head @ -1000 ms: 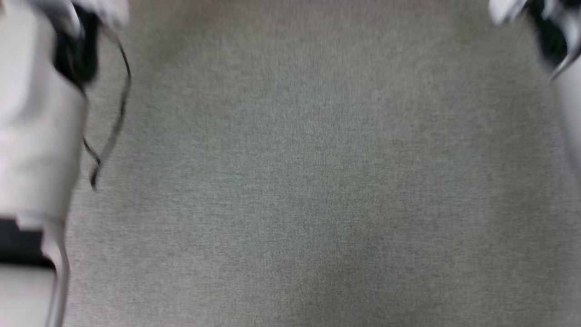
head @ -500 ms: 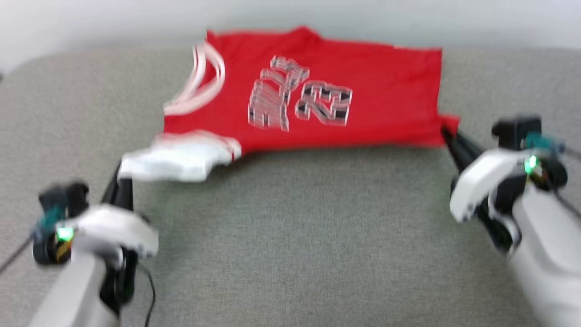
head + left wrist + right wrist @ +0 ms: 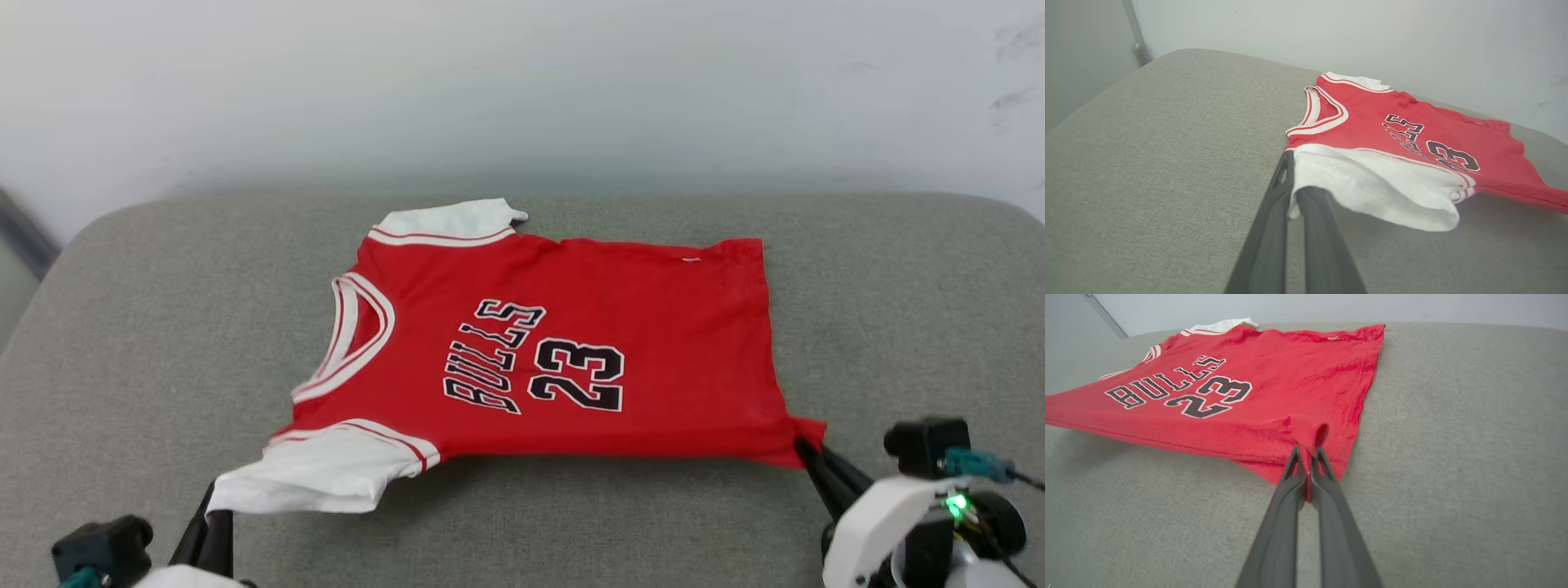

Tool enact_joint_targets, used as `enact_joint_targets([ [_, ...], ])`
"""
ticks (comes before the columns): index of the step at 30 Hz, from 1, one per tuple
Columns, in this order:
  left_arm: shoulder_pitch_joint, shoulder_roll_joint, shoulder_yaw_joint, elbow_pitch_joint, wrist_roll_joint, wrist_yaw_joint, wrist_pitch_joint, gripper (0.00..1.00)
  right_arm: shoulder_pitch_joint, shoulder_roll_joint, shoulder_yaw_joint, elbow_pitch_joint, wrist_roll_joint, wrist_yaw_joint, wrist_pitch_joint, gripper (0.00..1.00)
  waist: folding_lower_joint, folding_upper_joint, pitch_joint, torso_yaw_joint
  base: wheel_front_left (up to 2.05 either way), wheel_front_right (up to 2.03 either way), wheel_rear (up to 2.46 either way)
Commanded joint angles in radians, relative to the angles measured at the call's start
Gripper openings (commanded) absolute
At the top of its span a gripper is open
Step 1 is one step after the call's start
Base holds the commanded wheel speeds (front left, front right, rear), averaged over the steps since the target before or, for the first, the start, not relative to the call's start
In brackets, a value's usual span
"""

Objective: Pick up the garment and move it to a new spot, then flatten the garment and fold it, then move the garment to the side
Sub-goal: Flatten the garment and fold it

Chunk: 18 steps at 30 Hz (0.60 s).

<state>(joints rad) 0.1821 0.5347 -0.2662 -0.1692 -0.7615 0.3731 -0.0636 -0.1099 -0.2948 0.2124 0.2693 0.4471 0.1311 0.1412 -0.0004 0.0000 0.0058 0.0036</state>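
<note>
a grey woven cushion with rounded far corners spreads across the lower scene, its fabric finely flecked and lying flat. behind its far edge rises a pale, plain wall, marked by a few faint dark scuffs near the upper right. in the left wrist view a grey metal pipe runs up the wall beside the cushion's corner.

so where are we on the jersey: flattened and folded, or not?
Done: the garment lies front up, mostly spread on the grey cushion.
In hand: the left claw is shut on the near white sleeve, and the right claw is shut on the near hem corner. The near edge hangs slightly off the cushion.
Left: lay it flat, fold it, move it aside. No fold shows yet.
</note>
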Motion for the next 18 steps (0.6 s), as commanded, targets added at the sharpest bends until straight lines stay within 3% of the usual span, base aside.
enact_joint_targets([
  [1, 0.034, 0.017, 0.003, -0.040, 0.007, 0.022, 0.018, 0.00, 0.050, 0.008, -0.026, -0.040, -0.017, -0.001, 0.023, 0.00, 0.0004, 0.0000, -0.016, 0.001, 0.00, 0.00, 0.00],
  [4, 0.074, 0.044, 0.005, -0.136, 0.008, 0.057, 0.063, 0.00, 0.133, 0.033, -0.086, -0.137, -0.044, -0.001, 0.088, 0.00, 0.0004, 0.0000, -0.020, 0.004, 0.00, 0.00, 0.00],
  [9, 0.090, 0.073, 0.003, -0.217, 0.006, 0.075, 0.114, 0.00, 0.201, 0.064, -0.140, -0.254, -0.078, -0.001, 0.177, 0.00, 0.0004, 0.0000, -0.015, 0.003, 0.00, 0.00, 0.00],
  [13, 0.020, 0.089, -0.012, -0.209, -0.006, 0.051, 0.159, 0.00, 0.192, 0.089, -0.156, -0.303, -0.100, -0.001, 0.263, 0.00, 0.0004, 0.0000, 0.014, 0.002, 0.00, 0.00, 0.00],
  [18, -0.111, 0.083, -0.049, -0.107, -0.012, -0.008, 0.205, 0.00, 0.112, 0.102, -0.145, -0.280, -0.122, -0.001, 0.326, 0.00, 0.0004, 0.0000, 0.084, -0.005, 0.00, 0.00, 0.00],
])
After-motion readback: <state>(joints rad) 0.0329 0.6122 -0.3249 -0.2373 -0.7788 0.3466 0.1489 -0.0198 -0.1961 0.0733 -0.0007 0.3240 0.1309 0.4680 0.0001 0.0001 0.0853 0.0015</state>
